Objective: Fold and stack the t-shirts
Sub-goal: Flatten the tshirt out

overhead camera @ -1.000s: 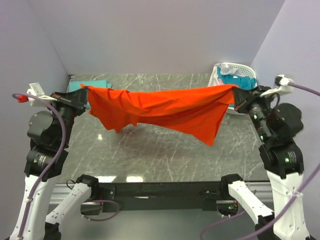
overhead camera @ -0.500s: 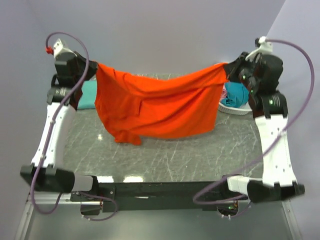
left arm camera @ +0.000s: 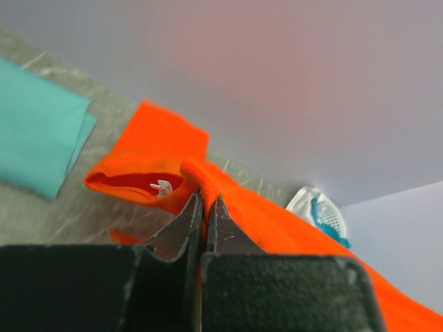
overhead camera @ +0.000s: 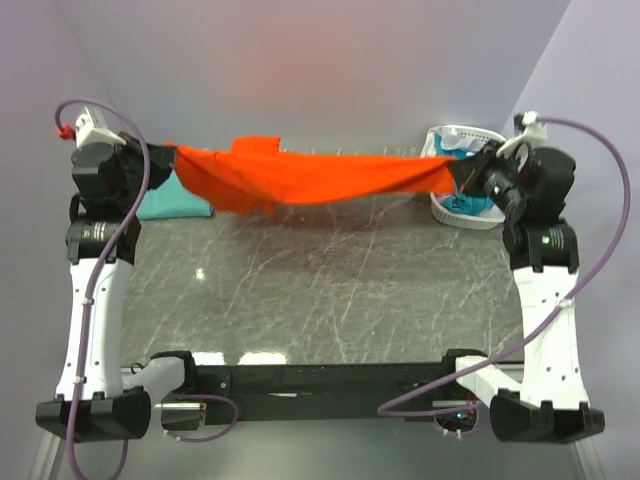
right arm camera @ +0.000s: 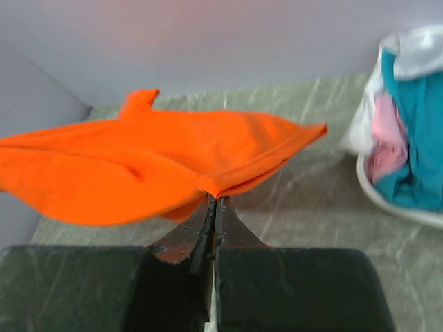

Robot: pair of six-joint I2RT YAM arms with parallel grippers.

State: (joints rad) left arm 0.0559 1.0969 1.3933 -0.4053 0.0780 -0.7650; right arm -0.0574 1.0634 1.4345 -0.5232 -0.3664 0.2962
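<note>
A grey, veined marble table (overhead camera: 320,300) is seen nearest. Above its far part a soft, wrinkled orange shirt (overhead camera: 310,175) is stretched in a sagging band. Its ends are pinched in the tightly closed left gripper (left arm camera: 205,200) and right gripper (right arm camera: 213,200). Behind it, a folded teal shirt (overhead camera: 170,200) is laid flat at the left. At the right, crumpled shirts (right arm camera: 422,159) are heaped in a white slotted basket (overhead camera: 470,215).

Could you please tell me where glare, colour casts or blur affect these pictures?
Top external: sharp, with two bright reflections at the near edge of the table and an orange tint on the back wall above the orange t-shirt. Left wrist: a similar pinkish cast on the wall. Right wrist: the basket and its clothes are blurred.
</note>
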